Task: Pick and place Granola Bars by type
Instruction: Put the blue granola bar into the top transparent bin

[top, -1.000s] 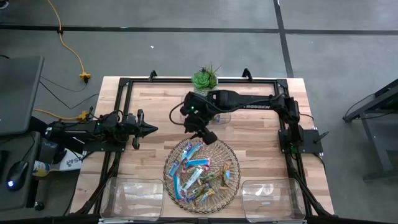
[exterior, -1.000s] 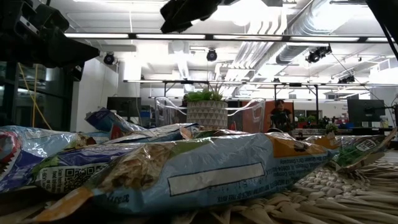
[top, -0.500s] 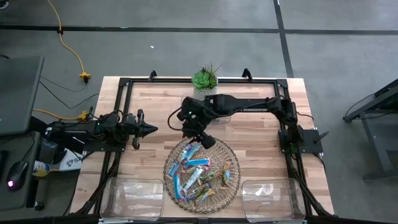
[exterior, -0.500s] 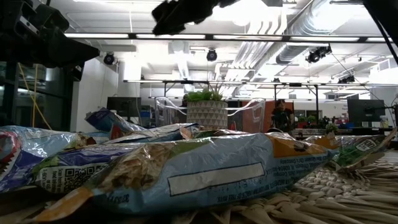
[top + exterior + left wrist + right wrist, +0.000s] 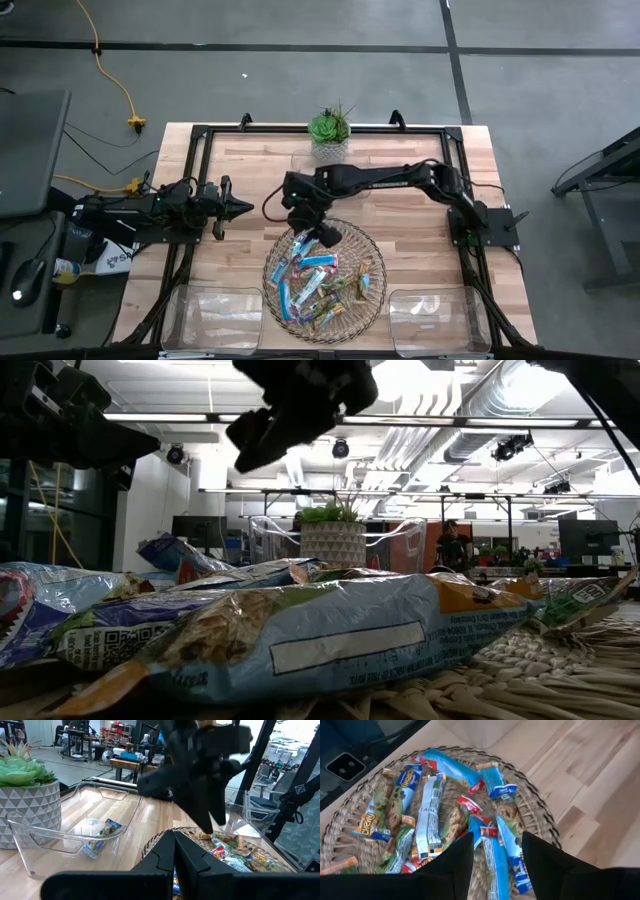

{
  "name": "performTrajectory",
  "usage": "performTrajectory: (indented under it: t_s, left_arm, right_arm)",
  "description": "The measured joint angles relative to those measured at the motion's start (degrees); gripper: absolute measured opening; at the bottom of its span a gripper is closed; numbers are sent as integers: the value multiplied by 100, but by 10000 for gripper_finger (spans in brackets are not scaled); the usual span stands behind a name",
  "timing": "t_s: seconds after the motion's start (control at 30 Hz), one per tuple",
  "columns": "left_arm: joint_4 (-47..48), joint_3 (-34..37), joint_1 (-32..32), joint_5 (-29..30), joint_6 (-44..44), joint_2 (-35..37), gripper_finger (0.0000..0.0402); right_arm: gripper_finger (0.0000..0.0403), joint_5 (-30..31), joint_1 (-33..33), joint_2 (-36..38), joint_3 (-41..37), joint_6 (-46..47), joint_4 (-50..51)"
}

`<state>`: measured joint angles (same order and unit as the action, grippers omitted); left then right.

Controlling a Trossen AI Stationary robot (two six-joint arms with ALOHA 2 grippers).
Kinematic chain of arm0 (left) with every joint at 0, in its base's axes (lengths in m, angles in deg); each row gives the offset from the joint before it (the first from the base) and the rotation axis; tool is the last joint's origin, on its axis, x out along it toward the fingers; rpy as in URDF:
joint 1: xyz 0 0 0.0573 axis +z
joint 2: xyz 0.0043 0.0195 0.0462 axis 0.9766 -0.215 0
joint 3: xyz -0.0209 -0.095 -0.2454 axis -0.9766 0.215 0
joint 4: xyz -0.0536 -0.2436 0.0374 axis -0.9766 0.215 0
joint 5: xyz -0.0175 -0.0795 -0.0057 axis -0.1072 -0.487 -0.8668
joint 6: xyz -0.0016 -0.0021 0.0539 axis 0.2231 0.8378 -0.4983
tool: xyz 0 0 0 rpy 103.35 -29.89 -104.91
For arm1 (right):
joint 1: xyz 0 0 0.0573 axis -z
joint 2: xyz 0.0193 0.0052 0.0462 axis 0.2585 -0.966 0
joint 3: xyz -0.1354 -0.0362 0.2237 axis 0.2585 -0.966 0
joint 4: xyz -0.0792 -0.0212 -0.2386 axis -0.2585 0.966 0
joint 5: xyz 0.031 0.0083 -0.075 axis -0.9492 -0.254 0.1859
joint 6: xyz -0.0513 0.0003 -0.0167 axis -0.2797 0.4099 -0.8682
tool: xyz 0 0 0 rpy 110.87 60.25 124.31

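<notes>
**Item: Granola Bars (image 5: 432, 812), loose lot, mixed wrappers**

- Location: heaped in the round wicker tray (image 5: 372, 254) at the front middle of the table. Bars overlap and cross each other; few lie flat and clear. Bright blue, tan-green and silvery wrappers are mingled, unsorted.
- Nearest to the working arm: a cluster of blue bars (image 5: 492, 847) at the tray's far edge, directly beneath the right gripper (image 5: 496, 851). In the high view that gripper (image 5: 312, 237) hangs over the same edge of the tray.
- Right gripper fingers: parted, nothing between them, a clear gap showing the bars below.
- Handling, judged: each bar looks light and thin, with a firm core under a slick, crinkly film. Likely to slide on its neighbours and to skate out of a loose pinch. Crimped end seams are soft and would fold.
- Where to take hold, judged: across the narrow width at mid-length, fingers on the 2 long edges, on a bar lying topmost. A moderate squeeze should do; hard pressure risks crushing the contents.
- Farther off: 1 clear bin (image 5: 75, 827) near the potted plant (image 5: 329, 128) at the table's back edge, with 1 or 2 wrapped bars (image 5: 102, 834) in it; 2 more clear bins at the front corners.
- Left gripper (image 5: 236, 208): parked at the table's left side, well apart from the tray, fingers together, holding nothing.
</notes>
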<state>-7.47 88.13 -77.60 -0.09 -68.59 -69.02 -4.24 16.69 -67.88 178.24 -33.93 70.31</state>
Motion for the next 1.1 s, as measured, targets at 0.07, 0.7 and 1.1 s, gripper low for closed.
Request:
performTrajectory:
  t_s: [0.07, 0.7, 1.1]
  left_arm:
    - [0, -1, 0, 0, 0, 0, 1]
    - [0, 0, 0, -5, 0, -2, 1]
    - [0, 0, -2, -5, 2, 2, 1]
  right_arm:
    - [159, -42, 0, -103, 0, -2, -55]
    - [244, 527, -192, -351, 2, -398, -1082]
    - [245, 551, -337, -879, 2, -355, -1278]
